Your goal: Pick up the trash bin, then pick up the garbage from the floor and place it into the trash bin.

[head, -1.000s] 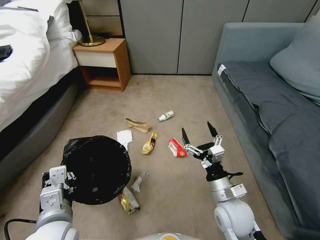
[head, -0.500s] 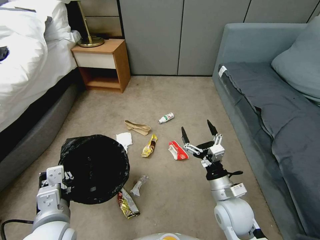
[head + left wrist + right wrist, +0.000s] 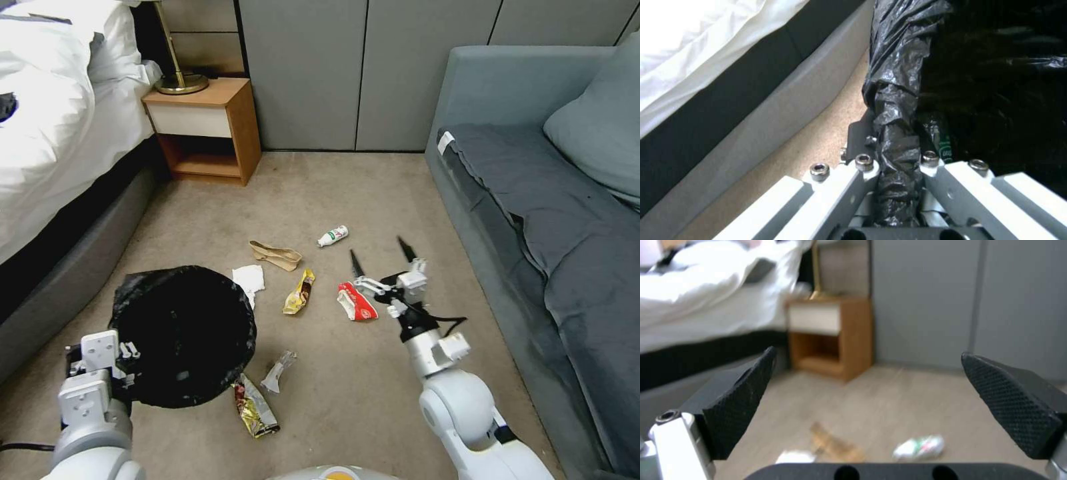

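The trash bin [image 3: 183,333], lined with a crinkled black bag, is held at my lower left. My left gripper [image 3: 130,363] is shut on its bag-covered rim [image 3: 896,133]. Garbage lies on the carpet: a red and white wrapper [image 3: 355,301], a yellow wrapper [image 3: 299,290], a small bottle [image 3: 333,235], a crumpled brown paper bag [image 3: 275,253], a white paper scrap [image 3: 249,277], a clear plastic piece [image 3: 279,370] and a gold wrapper [image 3: 255,407]. My right gripper [image 3: 378,250] is open just right of and above the red wrapper, its fingers [image 3: 742,400] spread wide. The bottle [image 3: 919,447] lies ahead of it.
A bed [image 3: 47,133] runs along the left. A wooden nightstand [image 3: 207,127] with a brass lamp base stands at the back left. A grey sofa [image 3: 547,220] with a dark blanket fills the right side. Grey cabinet doors [image 3: 360,73] close the back.
My right gripper has reached forward and leftward, nearer the red wrapper, still open. My left arm and the bin have shifted slightly left.
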